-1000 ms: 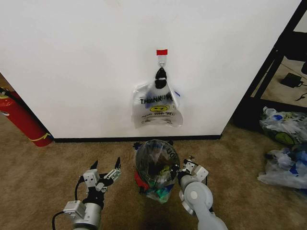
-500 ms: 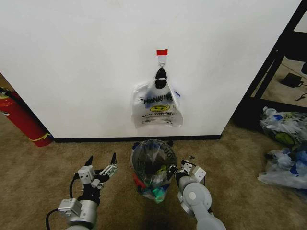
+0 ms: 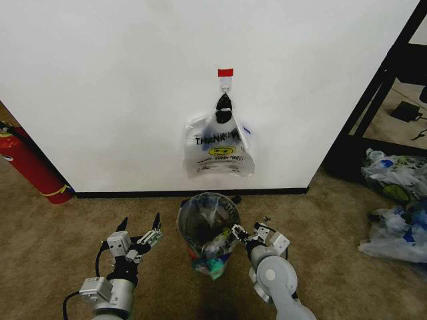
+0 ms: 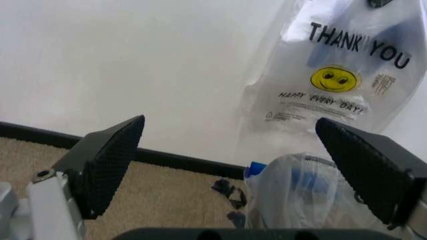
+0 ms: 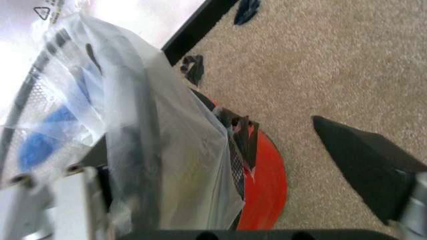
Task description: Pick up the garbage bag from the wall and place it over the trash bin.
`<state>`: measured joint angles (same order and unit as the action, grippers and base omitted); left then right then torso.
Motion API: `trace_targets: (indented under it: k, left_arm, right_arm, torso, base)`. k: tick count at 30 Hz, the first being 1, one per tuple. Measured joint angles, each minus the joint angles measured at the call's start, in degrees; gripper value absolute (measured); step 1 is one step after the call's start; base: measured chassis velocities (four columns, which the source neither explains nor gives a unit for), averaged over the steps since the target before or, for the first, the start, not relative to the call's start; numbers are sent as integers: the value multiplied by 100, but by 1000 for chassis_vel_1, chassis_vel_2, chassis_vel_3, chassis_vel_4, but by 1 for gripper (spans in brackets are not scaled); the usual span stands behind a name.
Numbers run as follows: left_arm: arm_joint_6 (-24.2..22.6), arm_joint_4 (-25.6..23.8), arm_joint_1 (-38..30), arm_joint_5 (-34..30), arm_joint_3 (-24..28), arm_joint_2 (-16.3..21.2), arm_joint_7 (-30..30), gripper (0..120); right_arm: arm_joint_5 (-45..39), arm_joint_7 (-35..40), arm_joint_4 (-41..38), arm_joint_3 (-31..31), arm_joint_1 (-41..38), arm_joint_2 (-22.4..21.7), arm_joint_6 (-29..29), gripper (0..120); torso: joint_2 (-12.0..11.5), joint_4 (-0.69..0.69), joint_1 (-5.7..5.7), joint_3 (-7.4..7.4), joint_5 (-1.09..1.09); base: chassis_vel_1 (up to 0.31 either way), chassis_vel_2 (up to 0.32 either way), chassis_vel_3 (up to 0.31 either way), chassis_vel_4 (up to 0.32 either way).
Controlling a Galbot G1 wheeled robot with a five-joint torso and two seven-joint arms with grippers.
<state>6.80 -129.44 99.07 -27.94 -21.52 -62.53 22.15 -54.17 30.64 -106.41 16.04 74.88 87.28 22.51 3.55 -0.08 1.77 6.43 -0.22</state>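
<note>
Nearest the robot, the left gripper (image 3: 137, 234) hovered over the carpet (image 3: 60, 253) just left of the trash bin (image 3: 204, 230), its two dark fingers (image 4: 110, 160) spread wide with nothing between them; through that gap its wrist camera looked at the wall and the bag hanging there. On the bin's other side, the right gripper (image 3: 248, 236) sat close against the rim, and its fingers were parted, one dark pad (image 5: 363, 165) standing apart over the carpet beside the bin's red base (image 5: 267, 185). Whether the other finger touched the plastic could not be told. A see-through bag (image 5: 153, 145) with blue patches already draped over the bin's black mesh.

Behind the bin, the white wall (image 3: 113, 93) rose from its black baseboard (image 3: 133, 194). Above the bin the garbage bag (image 3: 219, 148) hung from a small hook under red tape (image 3: 225, 72), showing black lettering and a yellow smiley (image 4: 334, 79). Far left of the bin, a red fire extinguisher (image 3: 27, 163) leaned at the wall; far to its right lay bundles of clear bags (image 3: 397, 213).
</note>
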Motion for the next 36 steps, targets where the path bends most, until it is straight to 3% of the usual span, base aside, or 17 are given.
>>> trace_targets:
  k: [3,12,18,20,22,26,30,36]
  left_arm:
    - [0,0,-1,1,15,-11,0,100]
    - [-8,-43,-18,24,30,-34,0,100]
    - [-8,-11,-46,72,-30,-11,-19,100]
    - [40,59,-64,132,-72,-12,-41,100]
    - [304,225,-68,352,-185,-34,-145,100]
    - [674,367,-11,490,-325,-64,-294,100]
    - [1156,535,135,530,-580,-164,-494,100]
    - [1634,804,274,960,-761,-313,-582,100]
  right_arm:
    - [143,-140,-44,-20,59,-38,-104,99]
    - [710,-698,-81,-70,204,-166,-608,100]
    - [1601,-1691,-217,-160,358,-295,-1371,100]
    - [2201,-2016,-373,-207,454,-346,-1938,100]
    - [3457,-2262,-611,-142,676,-478,-2793,100]
    - [4231,-2283,-838,131,1073,-669,-3330,100]
    - [4822,-2214,-1084,783,1860,-833,-4066,100]
    - [5068,-2259,-1433,1441,2834,-687,-4754,100]
  torso:
    - [-1,0,0,0,0]
    - [-1,0,0,0,0]
    - [-1,0,0,0,2]
    - [-1,1,0,0,1]
    - [-1,1,0,-1,1]
    - [-1,0,0,-1,0]
    - [-1,-1,0,-1,1]
    - [-1,0,0,-1,0]
  base:
    - [0,0,0,0]
    - [0,0,0,0]
    - [0,0,0,0]
    - [0,0,0,0]
    - [0,0,0,0]
    - [0,0,0,0]
    - [0,0,0,0]
    - [0,0,0,0]
